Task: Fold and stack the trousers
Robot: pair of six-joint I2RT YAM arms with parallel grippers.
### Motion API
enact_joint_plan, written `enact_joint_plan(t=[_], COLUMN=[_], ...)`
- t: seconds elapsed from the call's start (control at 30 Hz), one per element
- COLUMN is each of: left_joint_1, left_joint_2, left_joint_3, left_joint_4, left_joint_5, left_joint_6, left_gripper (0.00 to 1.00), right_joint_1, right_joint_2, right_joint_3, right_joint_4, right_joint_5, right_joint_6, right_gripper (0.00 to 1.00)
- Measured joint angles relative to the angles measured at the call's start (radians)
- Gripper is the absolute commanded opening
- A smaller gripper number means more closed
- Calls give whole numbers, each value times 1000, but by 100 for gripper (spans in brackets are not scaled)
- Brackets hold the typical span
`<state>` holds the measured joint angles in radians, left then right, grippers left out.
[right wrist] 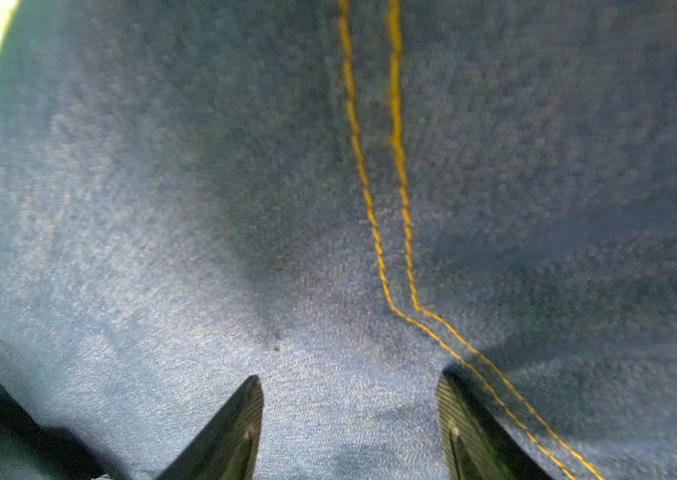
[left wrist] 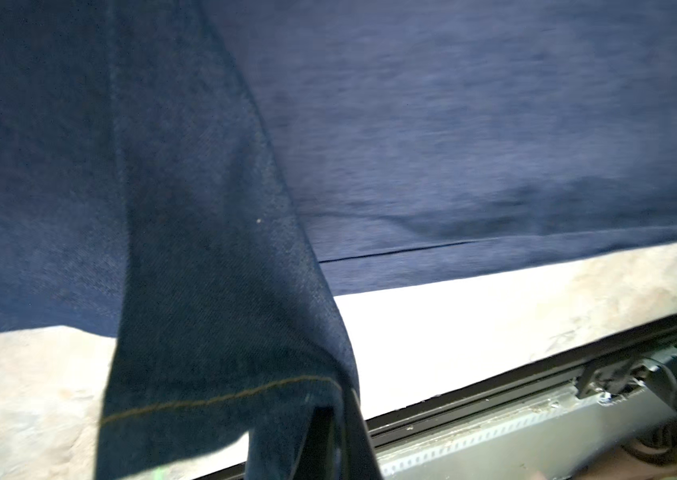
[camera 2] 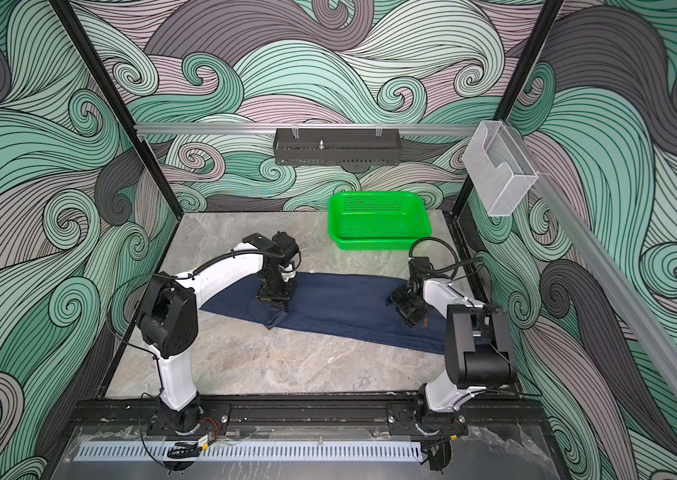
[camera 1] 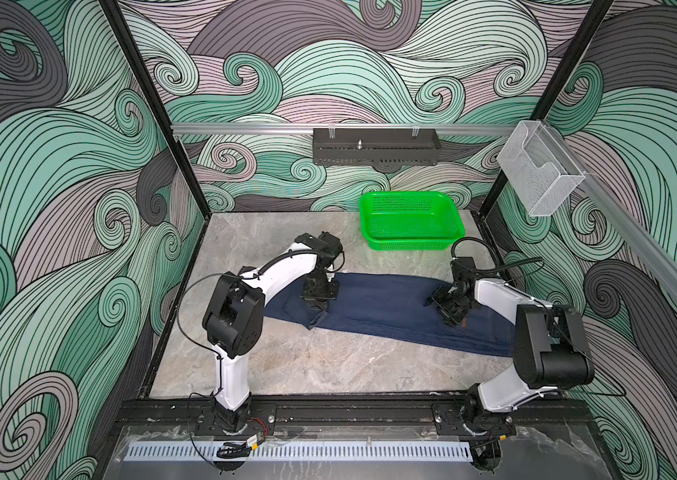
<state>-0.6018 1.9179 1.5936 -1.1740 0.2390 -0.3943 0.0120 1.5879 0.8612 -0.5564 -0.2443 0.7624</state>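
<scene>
Now trousers [camera 1: 386, 309] lie on surface [camera 1: 328, 365], long axis left-right. My left claw [camera 1: 317, 309] clenched on raised leg-end cloth; waistband end lies rightward, under my right claw [right wrist: 349, 374], jaws spread, gripping nothing.

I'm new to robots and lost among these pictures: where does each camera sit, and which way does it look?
Both top views: high over the front edge, looking down at the grey stone-look table, dark navy denim trousers and green plastic mesh basket; both white-and-black arms show.
Left wrist: behind the left gripper, facing a lifted trouser fold; dark fingers show at the bottom.
Right wrist: close over the denim; the right gripper stands open, black fingertips showing.
Shared: every view shows the trousers.
</scene>
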Motion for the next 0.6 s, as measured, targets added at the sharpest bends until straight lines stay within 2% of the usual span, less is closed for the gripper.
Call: enact_joint_plan(t=[0.13, 0.17, 0.3, 0.4, 0.6], left_joint_1=[-63, -85, -162, -187, -179], left_joint_2=[37, 53, 121, 136, 126], left_joint_3=[69, 89, 163, 174, 184], left_joint_4=[5, 6, 12, 6, -15], left_joint_5=[16, 21, 39, 38, 0], left_joint_6=[-18, -23, -43, -48, -69], left_gripper=[0, 4, 45, 59, 65], right_joint_1=[0, 0, 0, -6, -35], right_joint_2=[0, 0, 0, -3, -38], right_joint_3=[0, 0, 0, 0, 0], right_joint_4=[0, 0, 0, -3, -18], right_joint_5=[0, 0, 0, 0, 1], right_joint_6=[0, 0, 0, -3, -11], right_gripper=[68, 68, 68, 68, 68])
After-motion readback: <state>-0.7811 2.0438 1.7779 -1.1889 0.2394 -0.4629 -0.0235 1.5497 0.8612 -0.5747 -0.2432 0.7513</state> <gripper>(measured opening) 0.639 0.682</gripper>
